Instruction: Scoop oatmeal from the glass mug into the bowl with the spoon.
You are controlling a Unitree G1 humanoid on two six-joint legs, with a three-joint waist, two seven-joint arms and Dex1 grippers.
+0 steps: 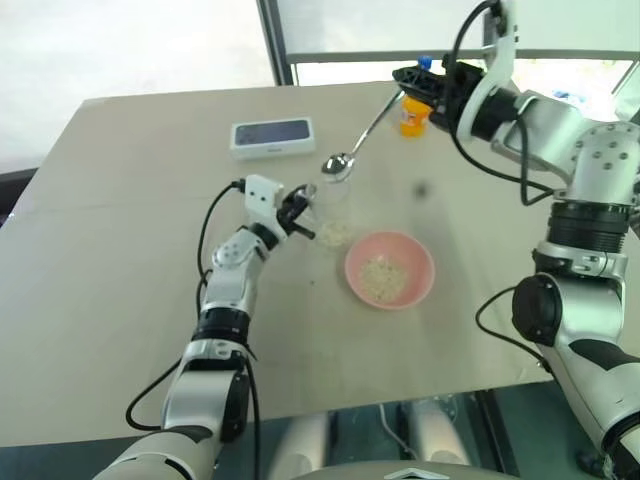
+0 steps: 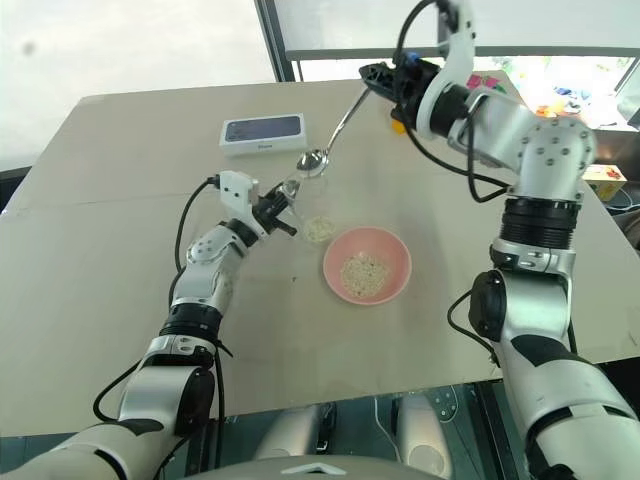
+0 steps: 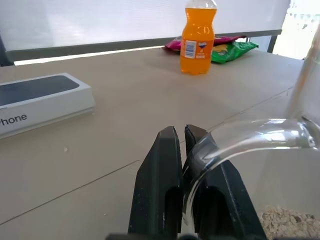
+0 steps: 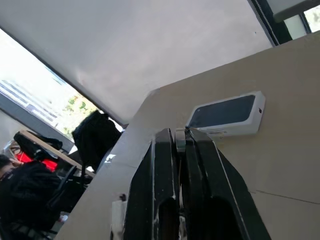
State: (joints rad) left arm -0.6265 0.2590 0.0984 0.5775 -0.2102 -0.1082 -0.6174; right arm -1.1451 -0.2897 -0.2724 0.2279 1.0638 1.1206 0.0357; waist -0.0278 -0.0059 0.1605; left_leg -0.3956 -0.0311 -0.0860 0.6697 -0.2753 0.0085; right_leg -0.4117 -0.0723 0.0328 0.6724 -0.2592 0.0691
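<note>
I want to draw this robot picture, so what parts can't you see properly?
- Spoon: in the head views, too small to tell if oatmeal is on it.
- Glass mug: the left wrist view's edge cuts off its far side.
- Orange bottle: in the left eye view, the right gripper hides its neck.

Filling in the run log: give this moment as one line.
left gripper: shut on glass mug | right gripper: shut on spoon, raised above mug | oatmeal: in bowl
</note>
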